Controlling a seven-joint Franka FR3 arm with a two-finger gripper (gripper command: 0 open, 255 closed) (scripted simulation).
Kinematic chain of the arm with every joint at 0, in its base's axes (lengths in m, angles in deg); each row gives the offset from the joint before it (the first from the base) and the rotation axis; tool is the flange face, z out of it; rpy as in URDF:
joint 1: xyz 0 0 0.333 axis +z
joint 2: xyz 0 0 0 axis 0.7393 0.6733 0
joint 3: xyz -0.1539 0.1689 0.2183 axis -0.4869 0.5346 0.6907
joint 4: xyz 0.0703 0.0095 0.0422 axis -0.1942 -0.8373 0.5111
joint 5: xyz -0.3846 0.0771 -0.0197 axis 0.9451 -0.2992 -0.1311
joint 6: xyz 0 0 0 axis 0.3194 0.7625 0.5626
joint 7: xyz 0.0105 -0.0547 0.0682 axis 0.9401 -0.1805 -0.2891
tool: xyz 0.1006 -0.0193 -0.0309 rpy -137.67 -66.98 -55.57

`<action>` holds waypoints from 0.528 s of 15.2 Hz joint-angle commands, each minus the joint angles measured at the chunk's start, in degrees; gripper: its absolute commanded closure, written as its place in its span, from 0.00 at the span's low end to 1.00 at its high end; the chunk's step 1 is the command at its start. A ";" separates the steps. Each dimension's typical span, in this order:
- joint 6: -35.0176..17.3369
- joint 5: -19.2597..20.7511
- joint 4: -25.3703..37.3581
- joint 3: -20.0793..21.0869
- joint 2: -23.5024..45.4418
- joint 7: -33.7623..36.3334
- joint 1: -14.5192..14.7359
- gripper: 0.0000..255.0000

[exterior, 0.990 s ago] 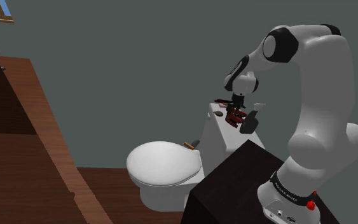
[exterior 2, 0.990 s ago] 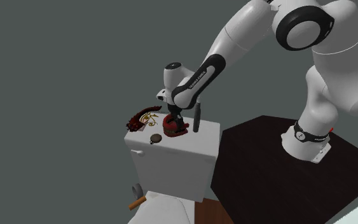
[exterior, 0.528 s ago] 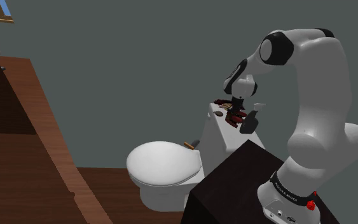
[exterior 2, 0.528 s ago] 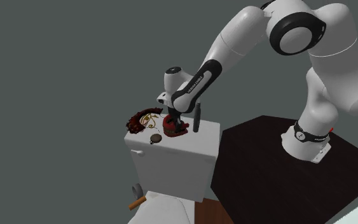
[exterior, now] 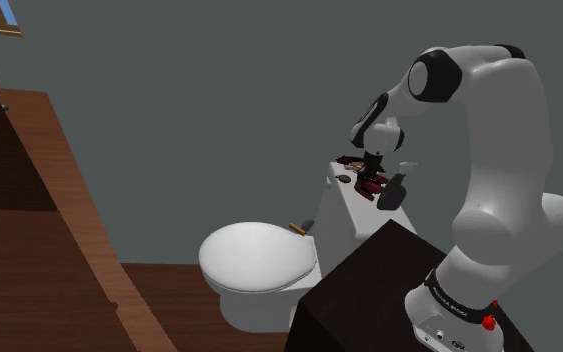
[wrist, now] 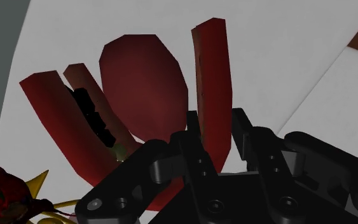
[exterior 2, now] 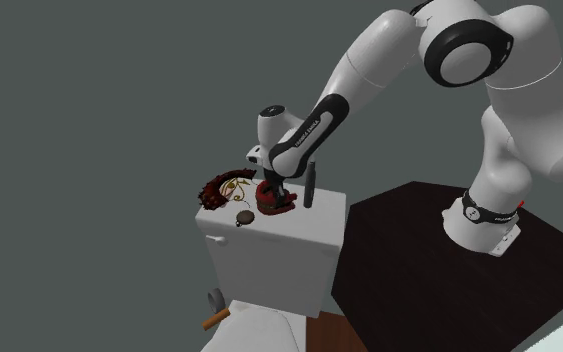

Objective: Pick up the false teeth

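Ok, shoulder view: claw point(exterior: 372, 180) is right of centre, on the false teeth point(exterior: 370, 188). They are dark red and sit on top of the white toilet tank point(exterior: 347, 215). Black bottle point(exterior: 396, 191) just right of them, small brown disc point(exterior: 343, 178) just left. Arm point(exterior: 499, 160) has white lettering on its base band, above the dark stand point(exterior: 359, 290); too small to read.

Second exterior view: claw point(exterior 2: 272, 192) at centre frame, false teeth point(exterior 2: 278, 205) under it on the tank top. Red-and-gold ornament point(exterior 2: 221, 190) to their left, brown disc point(exterior 2: 244, 216) lower left of them. Forearm band carries lettering, unreadable.

Wrist view: claw point(wrist: 213, 137) is clamped on one upright dark red wall of the false teeth point(wrist: 142, 79), with both fingers point(wrist: 240, 127) pressed against it. A row of black teeth shows along the opposite wall.
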 commanded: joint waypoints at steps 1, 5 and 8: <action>0.22 0.18 -0.24 -0.11 -0.43 0.09 0.23 1.00; 2.14 1.24 -0.93 -1.18 -3.06 0.72 1.05 1.00; 3.65 2.08 -1.33 -1.96 -4.98 1.23 1.65 1.00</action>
